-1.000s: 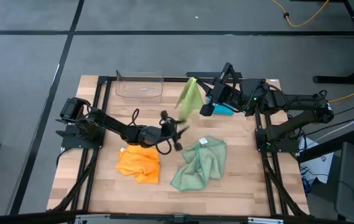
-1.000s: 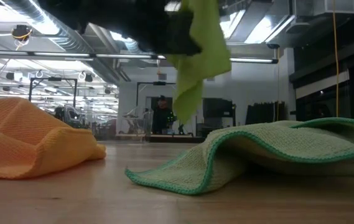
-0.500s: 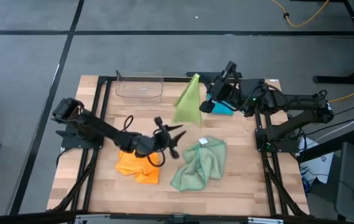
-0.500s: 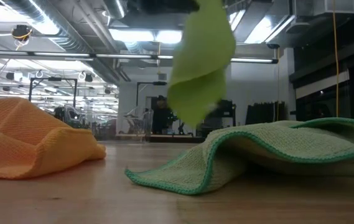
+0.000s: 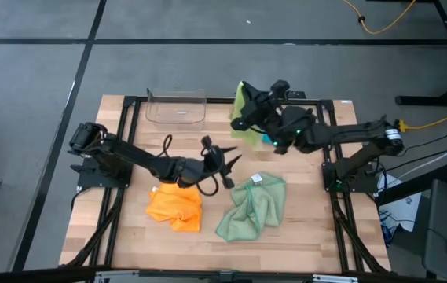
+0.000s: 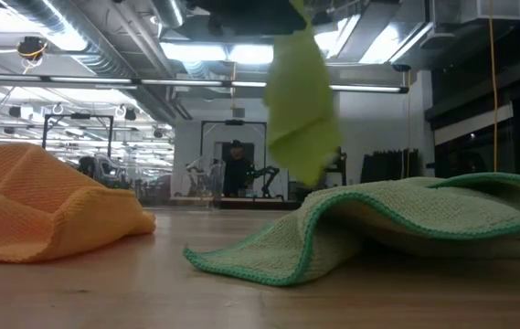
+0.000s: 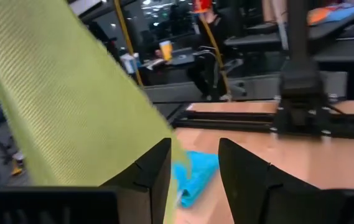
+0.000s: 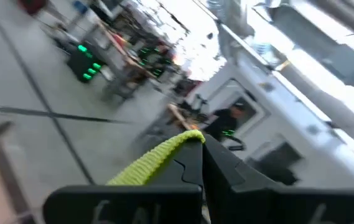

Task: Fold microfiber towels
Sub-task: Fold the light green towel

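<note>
Bright overhead lights w/ glare; wrist views motion-blurred.

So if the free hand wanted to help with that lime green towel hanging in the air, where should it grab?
Probably a bottom corner. The lime green towel hangs by its top edge from the shut right hand, so the loose lower end dangles free. The open left hand sits lower down and could come at it from the side.

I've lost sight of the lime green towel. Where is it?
In the high view the lime green towel hangs off the table from the right pincer, at the far edge, right of the clear bin.
</note>
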You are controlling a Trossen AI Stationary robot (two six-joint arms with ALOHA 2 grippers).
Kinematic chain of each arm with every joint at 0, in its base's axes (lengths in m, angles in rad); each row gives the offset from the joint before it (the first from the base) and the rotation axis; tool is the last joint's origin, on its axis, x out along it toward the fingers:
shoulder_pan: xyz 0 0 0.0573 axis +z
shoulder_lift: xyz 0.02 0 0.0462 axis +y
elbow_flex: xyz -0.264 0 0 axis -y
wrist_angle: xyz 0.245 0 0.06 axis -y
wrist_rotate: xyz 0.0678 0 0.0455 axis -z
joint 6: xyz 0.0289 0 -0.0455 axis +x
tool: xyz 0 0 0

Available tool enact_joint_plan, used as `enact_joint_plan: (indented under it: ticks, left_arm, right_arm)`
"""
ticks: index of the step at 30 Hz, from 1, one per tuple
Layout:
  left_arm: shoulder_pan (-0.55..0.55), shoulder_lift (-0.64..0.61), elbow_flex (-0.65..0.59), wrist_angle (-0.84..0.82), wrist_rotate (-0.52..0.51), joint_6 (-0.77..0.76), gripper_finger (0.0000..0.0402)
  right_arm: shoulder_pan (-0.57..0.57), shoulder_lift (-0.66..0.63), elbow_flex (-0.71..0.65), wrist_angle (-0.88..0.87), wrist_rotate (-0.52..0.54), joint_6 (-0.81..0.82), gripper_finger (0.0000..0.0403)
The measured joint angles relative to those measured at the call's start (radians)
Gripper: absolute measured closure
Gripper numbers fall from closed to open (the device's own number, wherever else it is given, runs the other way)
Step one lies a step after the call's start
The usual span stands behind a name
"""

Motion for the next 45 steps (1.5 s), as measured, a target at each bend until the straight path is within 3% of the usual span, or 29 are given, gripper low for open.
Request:
enact_joint_plan:
  ticks: [7, 10, 16, 19, 26, 41, 45]
  left_arm:
    - [0.045, 0.0, 0.0, -0.009, -0.063, 0.009, 0.0271]
    - [0.042, 0.0, 0.0, -0.011, -0.096, 0.041, 0.027]
    - [0.043, 0.0, 0.0, -0.01, -0.198, 0.097, 0.027]
    - [0.049, 0.0, 0.0, -0.005, -0.193, 0.103, 0.027]
    - [0.053, 0.0, 0.0, 0.013, -0.157, 0.103, 0.027]
    - [0.069, 0.0, 0.0, 0.011, 0.002, 0.129, 0.027]
    - [0.074, 0.0, 0.0, 0.003, -0.029, 0.128, 0.027]
  right_arm:
    - [-0.008, 0.087, 0.096, 0.05, 0.169, -0.124, 0.0402]
    - [-0.007, 0.095, 0.134, 0.036, 0.195, -0.141, 0.0402]
    - [-0.012, 0.094, 0.167, 0.025, 0.321, -0.084, 0.0401]
    - [-0.025, 0.093, 0.171, 0.019, 0.374, -0.051, 0.0398]
    - [-0.064, 0.104, 0.167, 0.002, 0.396, 0.063, 0.0399]
    - [-0.082, 0.119, 0.166, -0.008, 0.401, 0.063, 0.04]
    - [-0.082, 0.119, 0.166, -0.008, 0.401, 0.062, 0.0399]
